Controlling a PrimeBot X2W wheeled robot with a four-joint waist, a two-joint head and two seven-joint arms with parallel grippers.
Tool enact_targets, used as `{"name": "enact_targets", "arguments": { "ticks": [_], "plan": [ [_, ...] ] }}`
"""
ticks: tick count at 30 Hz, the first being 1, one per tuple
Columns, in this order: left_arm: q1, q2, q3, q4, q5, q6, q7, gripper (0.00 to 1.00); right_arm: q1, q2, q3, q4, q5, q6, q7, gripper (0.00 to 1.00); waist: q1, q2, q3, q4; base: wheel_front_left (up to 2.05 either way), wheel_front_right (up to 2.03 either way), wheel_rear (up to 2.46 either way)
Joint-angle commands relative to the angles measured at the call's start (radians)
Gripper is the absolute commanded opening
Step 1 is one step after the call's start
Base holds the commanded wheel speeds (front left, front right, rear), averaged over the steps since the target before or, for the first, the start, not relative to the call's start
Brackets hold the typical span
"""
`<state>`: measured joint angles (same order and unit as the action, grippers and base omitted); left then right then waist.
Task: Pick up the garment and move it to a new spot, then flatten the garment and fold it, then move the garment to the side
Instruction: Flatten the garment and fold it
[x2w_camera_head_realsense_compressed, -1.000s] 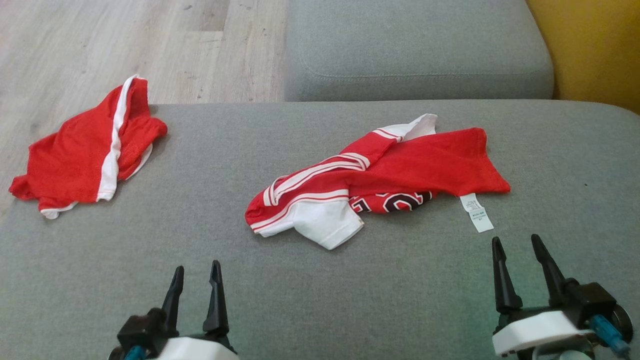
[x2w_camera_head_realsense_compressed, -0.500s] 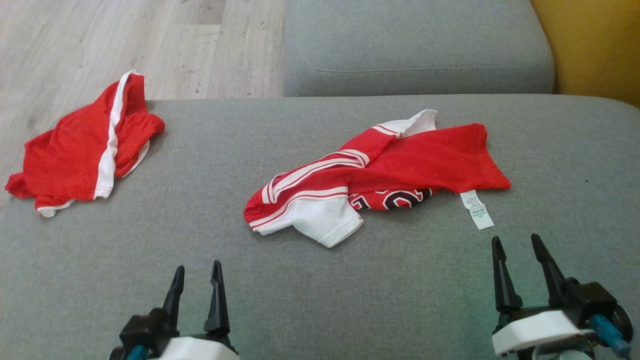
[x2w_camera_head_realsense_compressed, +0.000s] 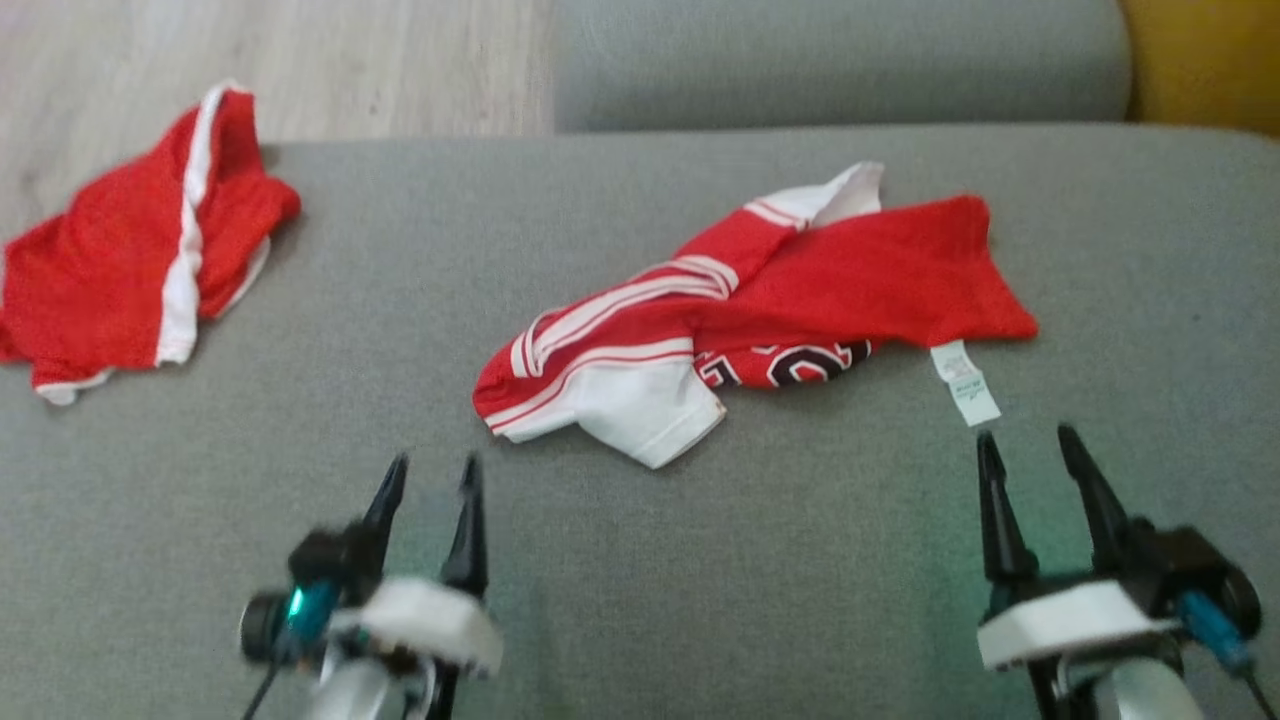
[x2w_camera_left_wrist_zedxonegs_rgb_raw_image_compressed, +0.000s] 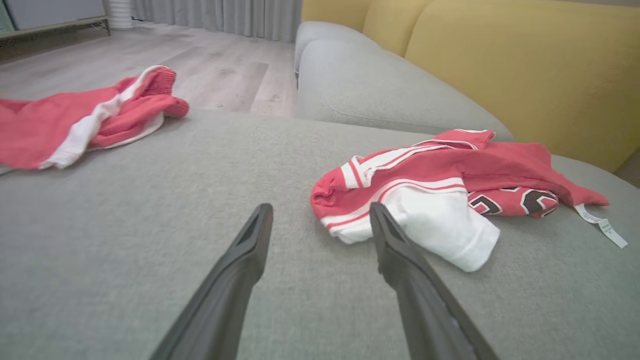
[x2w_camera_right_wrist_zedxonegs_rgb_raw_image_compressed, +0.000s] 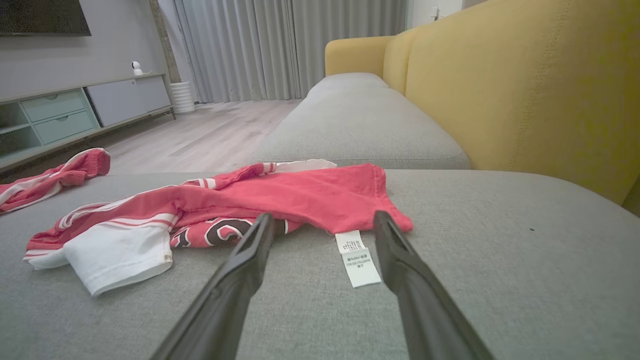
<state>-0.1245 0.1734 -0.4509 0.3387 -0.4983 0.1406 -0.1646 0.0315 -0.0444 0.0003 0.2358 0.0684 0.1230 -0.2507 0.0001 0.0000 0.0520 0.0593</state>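
Note:
A crumpled red garment (x2w_camera_head_realsense_compressed: 800, 300) with white sleeves, stripes and dark lettering lies mid-cushion; its white care label (x2w_camera_head_realsense_compressed: 966, 382) trails at its right end. The same garment (x2w_camera_left_wrist_zedxonegs_rgb_raw_image_compressed: 440, 185) (x2w_camera_right_wrist_zedxonegs_rgb_raw_image_compressed: 280, 200) appears in both wrist views. My left gripper (x2w_camera_head_realsense_compressed: 432, 470) stands open, short of the garment's white sleeve (x2w_camera_head_realsense_compressed: 640, 415) and to its left. My right gripper (x2w_camera_head_realsense_compressed: 1030, 445) stands open just below the label (x2w_camera_right_wrist_zedxonegs_rgb_raw_image_compressed: 359, 257), nothing between its fingers.
A second red and white piece of clothing (x2w_camera_head_realsense_compressed: 130, 260) lies at the left edge of the grey sofa seat (x2w_camera_head_realsense_compressed: 300, 450). Another grey cushion (x2w_camera_head_realsense_compressed: 830, 60) sits beyond, wooden floor (x2w_camera_head_realsense_compressed: 300, 60) at upper left, yellow backrest (x2w_camera_right_wrist_zedxonegs_rgb_raw_image_compressed: 525, 90) on the right.
The head camera has tilted, shifting the whole scene. The left gripper has lowered and moved forward toward the garment; the right has edged nearer the label. The garments lie as before.

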Motion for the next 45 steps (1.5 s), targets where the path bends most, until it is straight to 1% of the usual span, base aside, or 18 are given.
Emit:
{"name": "enact_targets", "arguments": {
  "ticks": [1,5,6,10,15,17,20,21,22,23,26,27,29,32,38,42,45],
  "plan": [
    [-0.087,-0.006,0.022,-0.001,0.009,-0.007,0.008,1.0,-0.068,-0.006,0.033,-0.039,-0.012,0.008,-0.011,1.0,-0.0001,0.0,0.041,-0.016,0.0,0.0,0.0],
    [-0.188,-0.038,0.006,0.091,0.006,-0.029,0.032,1.0,-0.101,-0.006,0.046,-0.041,-0.024,0.008,-0.01,1.0,-0.0001,0.0,0.092,-0.035,0.0,0.0,0.0],
    [-0.239,-0.042,0.002,0.14,0.011,-0.035,0.038,1.0,-0.117,-0.006,0.052,-0.043,-0.029,0.008,-0.01,1.0,-0.0001,0.0,0.118,-0.045,0.0,0.0,0.0],
    [-0.336,-0.024,-0.021,0.237,0.049,-0.043,0.063,1.0,-0.145,-0.006,0.058,-0.049,-0.037,0.008,-0.008,1.0,-0.0001,0.0,0.163,-0.063,0.0,0.0,0.0],
    [-0.438,0.017,-0.058,0.357,0.114,-0.029,0.115,1.0,-0.171,-0.006,0.064,-0.049,-0.041,0.008,-0.008,1.0,-0.0001,0.0,0.205,-0.082,0.0,0.0,0.0],
    [-0.47,0.026,-0.058,0.391,0.123,-0.022,0.114,1.0,-0.179,-0.006,0.068,-0.049,-0.04,0.008,-0.008,1.0,-0.0001,0.0,0.216,-0.09,0.0,0.0,0.0],
    [-0.502,0.026,-0.057,0.427,0.123,-0.03,0.099,1.0,-0.186,-0.006,0.071,-0.045,-0.037,0.008,-0.009,1.0,-0.0001,0.0,0.226,-0.098,0.0,0.0,0.0],
    [-0.51,0.023,-0.059,0.432,0.123,-0.035,0.089,0.49,-0.187,-0.006,0.071,-0.044,-0.037,0.008,-0.009,1.0,-0.0001,0.0,0.227,-0.1,0.0,0.0,0.0],
    [-0.516,0.019,-0.06,0.435,0.121,-0.041,0.078,0.03,-0.186,-0.006,0.071,-0.043,-0.036,0.008,-0.009,1.0,-0.0001,0.0,0.227,-0.101,0.0,0.0,0.0],
    [-0.52,0.014,-0.061,0.435,0.12,-0.046,0.064,0.0,-0.185,-0.006,0.069,-0.041,-0.036,0.008,-0.009,1.0,-0.0001,0.0,0.226,-0.101,0.0,0.0,0.0],
    [-0.52,0.001,-0.06,0.42,0.117,-0.05,0.001,0.0,-0.177,-0.006,0.06,-0.036,-0.036,0.008,-0.01,1.0,-0.0001,0.0,0.213,-0.092,0.0,0.0,0.0],
    [-0.52,0.001,-0.06,0.42,0.117,-0.05,0.001,0.0,-0.177,-0.006,0.06,-0.036,-0.036,0.008,-0.01,1.0,-0.0001,0.0,0.213,-0.092,0.0,0.0,0.0],
    [-0.516,-0.003,-0.061,0.396,0.125,-0.04,-0.043,0.0,-0.169,-0.006,0.051,-0.033,-0.035,0.008,-0.01,1.0,-0.0001,0.0,0.201,-0.082,0.0,0.0,0.0],
    [-0.493,-0.01,-0.07,0.327,0.148,-0.021,-0.08,0.0,-0.157,-0.006,0.045,-0.029,-0.032,0.008,-0.01,1.0,-0.0001,0.0,0.174,-0.061,0.0,0.0,0.0],
    [-0.384,-0.002,-0.088,0.1,0.198,0.035,-0.095,0.0,-0.13,-0.006,0.042,-0.018,-0.025,0.008,-0.011,1.0,-0.0001,0.0,0.116,-0.021,0.0,0.0,0.0],
    [-0.31,0.032,-0.103,-0.071,0.234,0.078,-0.088,0.0,-0.12,-0.006,0.04,-0.012,-0.018,0.008,-0.011,1.0,-0.0001,0.0,0.082,-0.007,0.0,0.0,0.0],
    [-0.266,0.058,-0.121,-0.207,0.258,0.108,-0.04,0.0,-0.115,-0.006,0.04,-0.009,-0.013,0.008,-0.011,1.0,-0.0001,0.0,0.068,-0.008,0.0,0.0,0.0]
  ]
}}
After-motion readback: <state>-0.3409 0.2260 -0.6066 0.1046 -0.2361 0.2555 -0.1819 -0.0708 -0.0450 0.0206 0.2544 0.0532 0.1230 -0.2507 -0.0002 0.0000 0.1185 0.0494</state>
